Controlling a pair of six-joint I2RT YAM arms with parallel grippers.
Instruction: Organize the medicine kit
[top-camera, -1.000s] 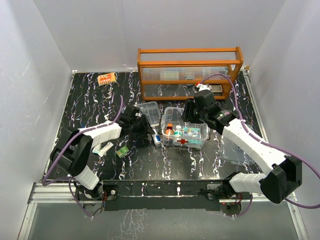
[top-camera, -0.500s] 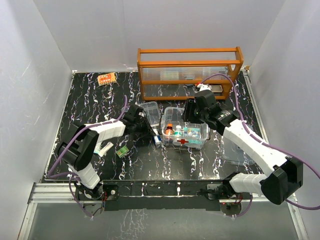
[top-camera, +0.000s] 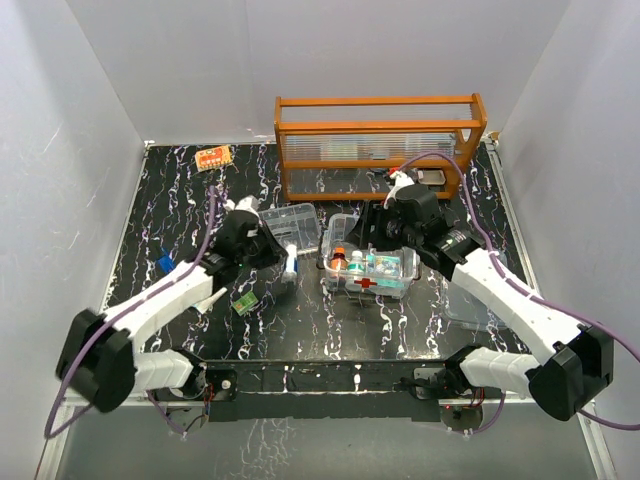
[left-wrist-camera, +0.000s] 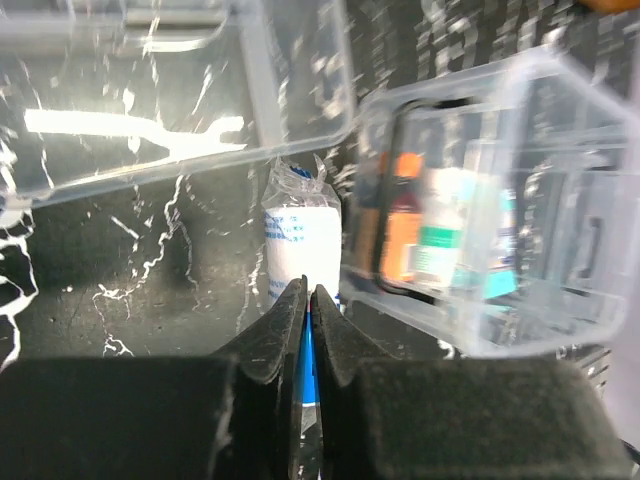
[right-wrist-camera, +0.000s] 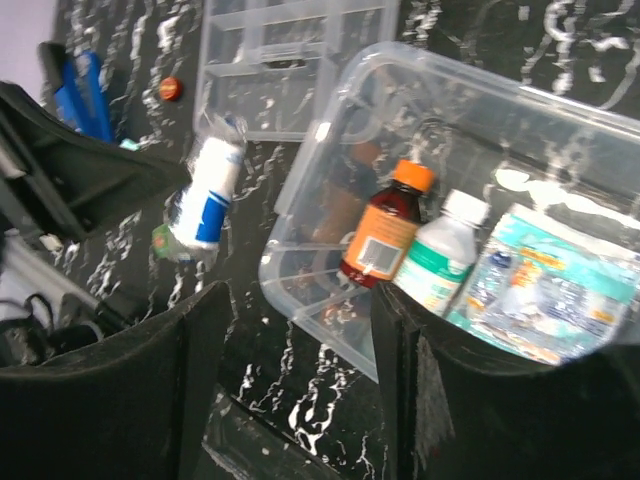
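The medicine kit (top-camera: 385, 280) is a clear box with a red cross, holding an orange-capped brown bottle (right-wrist-camera: 385, 228), a white bottle (right-wrist-camera: 438, 250) and a teal packet (right-wrist-camera: 548, 290). Its clear divided tray (top-camera: 292, 222) lies just to the left. My left gripper (left-wrist-camera: 308, 290) is shut on the end of a white-and-blue wrapped roll (left-wrist-camera: 300, 240), holding it between tray and box (left-wrist-camera: 480, 110). In the top view that roll (top-camera: 291, 258) sits just off the box's left end. My right gripper (right-wrist-camera: 300, 295) stands open over the box's near-left corner, nothing between its fingers.
An orange wooden rack (top-camera: 380, 140) stands at the back. An orange blister pack (top-camera: 214, 157) lies far left at the back. A small green packet (top-camera: 242, 303), a white tube (top-camera: 208, 298) and a blue item (top-camera: 165, 263) lie near the left arm.
My left gripper closed on the roll beside the box and drew it up and to the left. The right gripper's jaws widened over the box.
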